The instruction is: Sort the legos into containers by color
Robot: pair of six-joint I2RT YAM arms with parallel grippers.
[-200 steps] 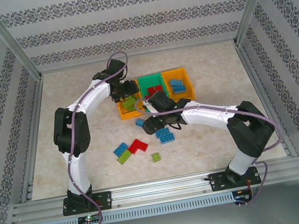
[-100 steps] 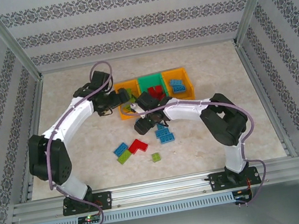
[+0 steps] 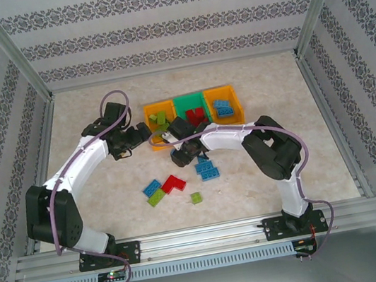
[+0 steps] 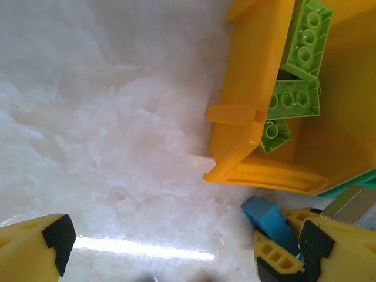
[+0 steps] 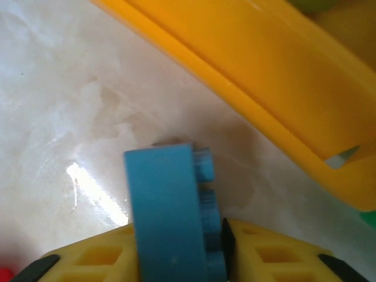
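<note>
Gripper (image 5: 179, 255) low, tight around blue lego (image 5: 164, 200)

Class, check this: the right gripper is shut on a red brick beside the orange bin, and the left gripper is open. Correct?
One detail is wrong: the brick held by the right gripper is blue, not red, as the right wrist view shows. It does sit beside the orange bin, and the left gripper is open.

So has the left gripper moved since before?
Yes. The left gripper was over the left orange bin; now it sits off to that bin's left, over the table.
</note>
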